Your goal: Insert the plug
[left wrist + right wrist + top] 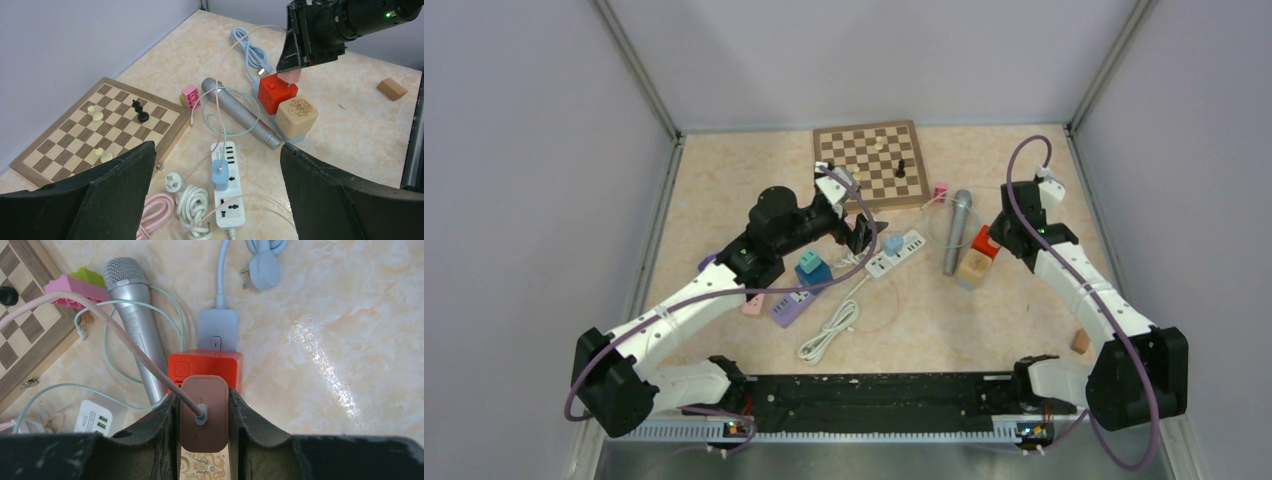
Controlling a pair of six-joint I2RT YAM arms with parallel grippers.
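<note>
The right jaws are closed tight on the pink plug (204, 412), one finger on each side. The plug hangs just over the red socket cube (205, 365) (I cannot tell if its pins touch the cube). Its pink cable (100, 320) runs away across the silver microphone (135, 325). The red cube stands just beside a beige cube (296, 116). The left jaws are wide apart and hold nothing. They are above the white power strip (227, 197), which lies on the desk (325, 340) with a blue plug (220, 172) in it.
</note>
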